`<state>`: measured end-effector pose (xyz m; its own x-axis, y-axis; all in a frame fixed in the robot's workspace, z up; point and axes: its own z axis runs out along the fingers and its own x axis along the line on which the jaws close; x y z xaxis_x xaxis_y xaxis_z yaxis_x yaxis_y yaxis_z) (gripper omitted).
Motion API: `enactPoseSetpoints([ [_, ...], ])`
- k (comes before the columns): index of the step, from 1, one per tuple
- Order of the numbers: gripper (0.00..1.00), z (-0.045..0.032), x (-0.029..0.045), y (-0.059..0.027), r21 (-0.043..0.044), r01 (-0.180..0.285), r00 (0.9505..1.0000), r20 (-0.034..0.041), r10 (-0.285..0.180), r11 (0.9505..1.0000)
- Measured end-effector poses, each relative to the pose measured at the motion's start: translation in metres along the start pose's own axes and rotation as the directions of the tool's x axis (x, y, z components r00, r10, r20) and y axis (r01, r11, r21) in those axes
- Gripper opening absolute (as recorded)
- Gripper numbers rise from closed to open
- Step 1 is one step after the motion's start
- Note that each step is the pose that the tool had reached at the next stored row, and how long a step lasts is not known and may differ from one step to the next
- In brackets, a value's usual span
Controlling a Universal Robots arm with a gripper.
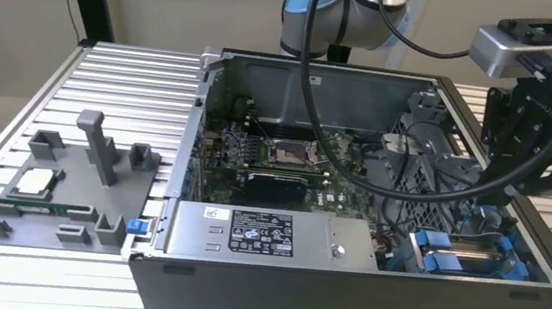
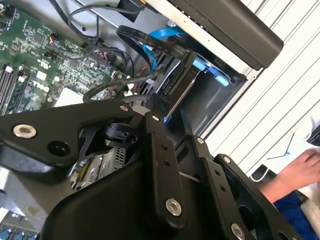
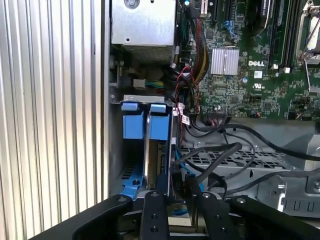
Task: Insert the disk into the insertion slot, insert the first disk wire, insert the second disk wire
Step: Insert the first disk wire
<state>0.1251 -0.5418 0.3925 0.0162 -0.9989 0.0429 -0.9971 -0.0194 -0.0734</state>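
Open computer case [image 1: 342, 305] on the slatted bench [image 1: 127, 81]. The arm reaches down into the corner of the case, to the exterior view's right of the silver power-supply box [image 1: 266, 236].

Disk [image 3: 160, 131]
- Stands on edge in the insertion slot [image 3: 145, 98], just beside the power-supply box along the case wall.
- Looks pushed home: its blue end tab sits level with that of the other blue carrier [image 3: 131, 122] next to it.
- From above it is a thin dark slab with a bright blue plastic tab at the end nearest the power-supply box.

End effector [image 3: 175, 202]
- Low over the end of the disk farthest from the power-supply box.
- Sits in among black cables [image 3: 232, 146] and a blue flat cable [image 2: 162, 34].
- It is released, not clenched on anything.

Handling (my guess)
- Dense for its bulk, with a rigid metal body that won't give.
- The plastic carrier will flex a little and slide easily on the rails, but it will bind if skewed.
- The connector end is the delicate part.
- Best held across the two long blue sides, square to the slot, keeping off the connectors
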Motion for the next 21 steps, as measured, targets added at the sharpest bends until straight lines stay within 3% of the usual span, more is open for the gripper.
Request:
enactPoseSetpoints([
  [3,1.0,0.0001,-0.0009,0.0004,-0.0001,0.0,1.0,-0.0028,0.0,1.0],
  [7,1.0,0.0,-0.0018,0.0006,-0.0002,0.001,0.9999,-0.0131,-0.001,1.0],
  [8,0.0,0.0,-0.0021,0.0006,-0.0003,0.001,0.9999,-0.0146,-0.001,1.0],
  [21,0.0,-0.0002,-0.0053,0.001,-0.0004,0.002,0.9997,-0.0228,-0.002,1.0],
])
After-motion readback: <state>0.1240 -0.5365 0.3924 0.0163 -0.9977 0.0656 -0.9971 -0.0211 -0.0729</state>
